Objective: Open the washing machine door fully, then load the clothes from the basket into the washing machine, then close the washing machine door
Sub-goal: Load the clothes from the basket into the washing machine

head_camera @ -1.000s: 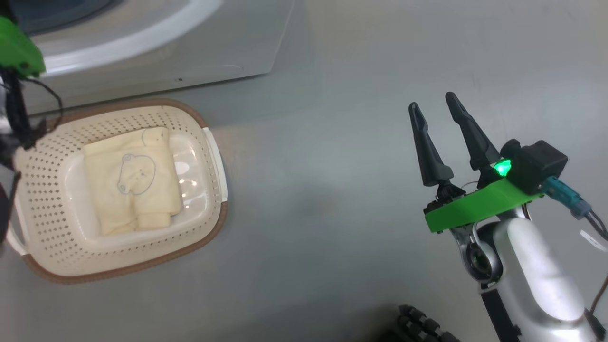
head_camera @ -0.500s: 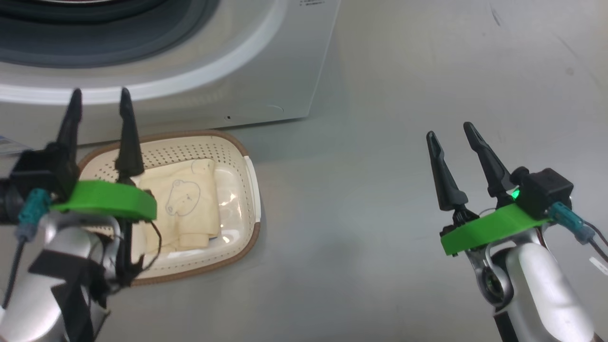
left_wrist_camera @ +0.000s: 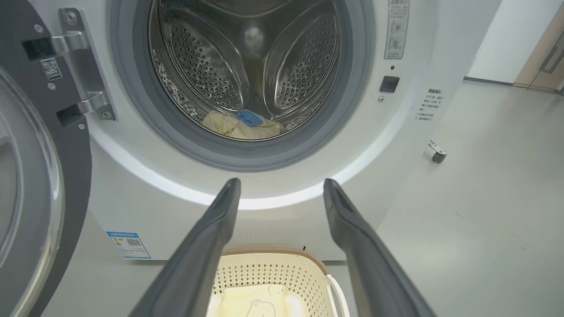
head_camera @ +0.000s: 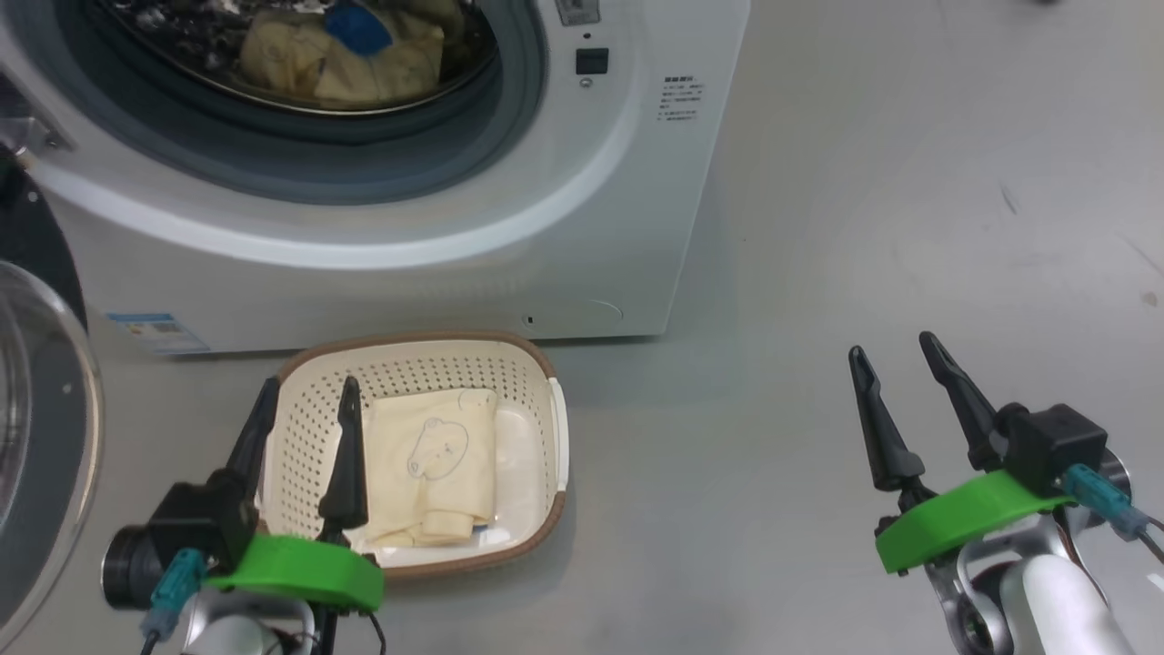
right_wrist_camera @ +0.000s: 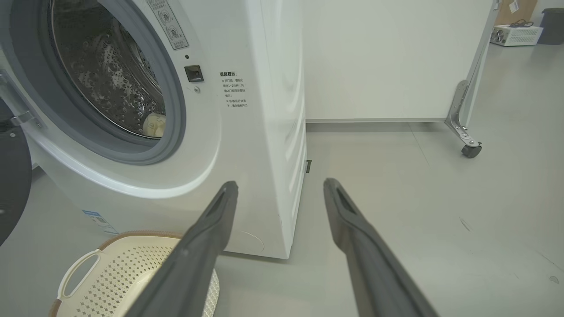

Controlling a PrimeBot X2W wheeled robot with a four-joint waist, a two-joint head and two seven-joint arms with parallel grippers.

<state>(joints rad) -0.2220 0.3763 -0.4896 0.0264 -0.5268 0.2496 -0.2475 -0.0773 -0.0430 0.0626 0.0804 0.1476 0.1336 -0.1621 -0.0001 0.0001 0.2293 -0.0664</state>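
clothes point(head_camera: 436, 464) left to load come down to one folded pale yellow piece lying flat in the basket point(head_camera: 550, 428), which sits on the floor point(head_camera: 773, 318) just in front of the washing machine point(head_camera: 582, 227). other yellow pieces point(head_camera: 291, 55) already lie in the drum point(left_wrist_camera: 202, 66), and the washing machine door point(head_camera: 36, 428) stands swung open on my left.

the left jaws are spread wide and hold nothing. their fingers point(head_camera: 346, 455) hang over the left part of the basket, pointing forward at the machine's front rather than down. so the folded piece lies below them and a little to their right. its long axis runs from the machine toward me, roughly in line with the fingers.

the right jaws, just as wide and empty, hover well apart over bare floor on the right. i judge the left jaws the nearer pair: they would need to tip down and shift slightly right to straddle the fold across its short side.
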